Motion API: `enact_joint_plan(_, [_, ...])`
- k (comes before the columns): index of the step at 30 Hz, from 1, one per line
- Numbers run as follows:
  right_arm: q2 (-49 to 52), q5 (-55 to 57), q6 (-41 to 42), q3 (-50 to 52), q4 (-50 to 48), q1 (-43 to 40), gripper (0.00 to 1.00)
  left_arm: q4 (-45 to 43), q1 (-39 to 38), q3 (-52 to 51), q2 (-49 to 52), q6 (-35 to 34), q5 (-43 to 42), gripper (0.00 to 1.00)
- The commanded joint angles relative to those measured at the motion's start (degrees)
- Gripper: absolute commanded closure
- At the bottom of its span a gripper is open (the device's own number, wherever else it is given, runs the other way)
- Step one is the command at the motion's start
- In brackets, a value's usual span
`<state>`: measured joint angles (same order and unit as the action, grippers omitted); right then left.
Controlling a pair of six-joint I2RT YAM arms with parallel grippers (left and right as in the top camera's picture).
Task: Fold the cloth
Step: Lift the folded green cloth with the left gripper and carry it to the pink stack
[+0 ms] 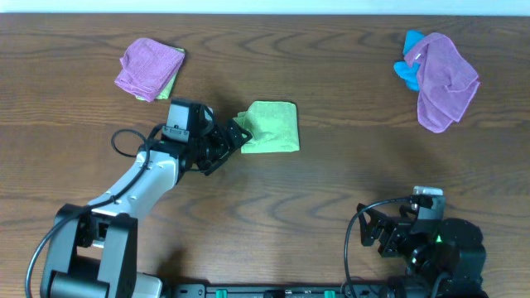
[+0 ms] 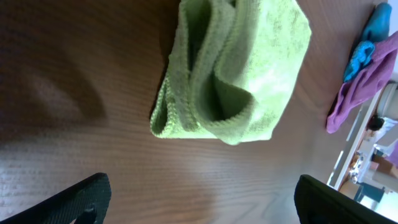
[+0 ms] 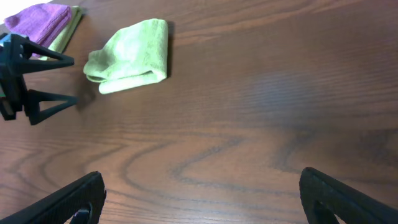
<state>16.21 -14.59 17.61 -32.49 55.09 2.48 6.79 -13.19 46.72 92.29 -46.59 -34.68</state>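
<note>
Overhead view showed the cloth (image 1: pixel 272 127) lying near the middle of the table (image 1: pixel 348 165), already a compact green rectangle with several layers. I judged that the folding was nearly or fully done. The left gripper (image 1: pixel 237 136) stood just beside the cloth's left edge, pointing at it.

In the left wrist view the two fingers of this gripper (image 2: pixel 204 186) were wide apart and held nothing. The cloth (image 2: pixel 249 68) lay ahead of them, apart from both, with its looped folds and stitched hems turned toward the camera. This was probably so because the layered edge is the side that a finger can press flat or pinch. I could not tell whether the layers were aligned at the far side.

The right gripper (image 3: pixel 200 183) was also spread open and empty, raised at the near right of the table and well apart from the cloth (image 3: pixel 130 55). It seemed parked there so as not to disturb the fold.

Two purple cloths (image 1: pixel 150 68) and a blue cloth (image 1: pixel 409 60) lay near the far corners.
</note>
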Motion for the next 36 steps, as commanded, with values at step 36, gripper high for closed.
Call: enact_joint_plan(36, [-0.5,-0.26,1.03,0.31,0.04,-0.42,0.01,-21.18,-3.89,-3.93,13.99,-10.84,4.02,0.08])
